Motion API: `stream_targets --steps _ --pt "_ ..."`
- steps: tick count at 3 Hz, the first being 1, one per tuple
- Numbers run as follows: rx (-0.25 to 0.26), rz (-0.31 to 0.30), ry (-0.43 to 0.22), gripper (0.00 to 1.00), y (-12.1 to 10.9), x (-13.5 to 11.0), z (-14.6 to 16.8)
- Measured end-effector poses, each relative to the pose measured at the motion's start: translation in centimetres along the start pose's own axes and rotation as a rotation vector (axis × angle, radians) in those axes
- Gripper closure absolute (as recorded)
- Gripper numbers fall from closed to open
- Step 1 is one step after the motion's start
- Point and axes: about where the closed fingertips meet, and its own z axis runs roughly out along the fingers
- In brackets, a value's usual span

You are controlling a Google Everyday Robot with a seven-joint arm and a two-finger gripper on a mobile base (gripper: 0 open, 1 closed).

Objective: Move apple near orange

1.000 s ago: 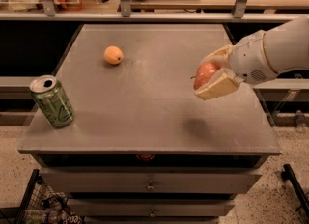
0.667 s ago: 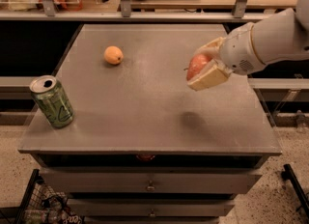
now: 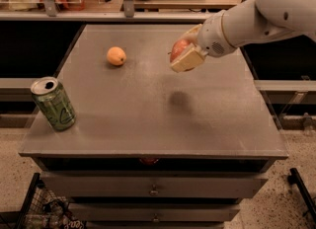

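A wire basket [image 3: 34,206] on the floor holds crumpled packets. On the desk [image 3: 148,124], front left, a green can [image 3: 53,103] stands, its top opened and its print unreadable. The pincer [image 3: 183,55] hangs above the desk, clenched on the reddish apple [image 3: 177,48]. The small orange [image 3: 116,56] lies farther left.

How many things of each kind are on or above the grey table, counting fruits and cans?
Fruits: 2, the orange on the table and the apple held above it in the pincer.
Cans: 1, the green can near the left edge.
Total: 3.
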Motion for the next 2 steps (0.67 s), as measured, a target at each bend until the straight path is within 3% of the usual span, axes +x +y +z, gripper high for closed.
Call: stream_targets --steps 2 --pt "-0.013 0.004 -0.031 1.00 -2.9 -3.0 7.1"
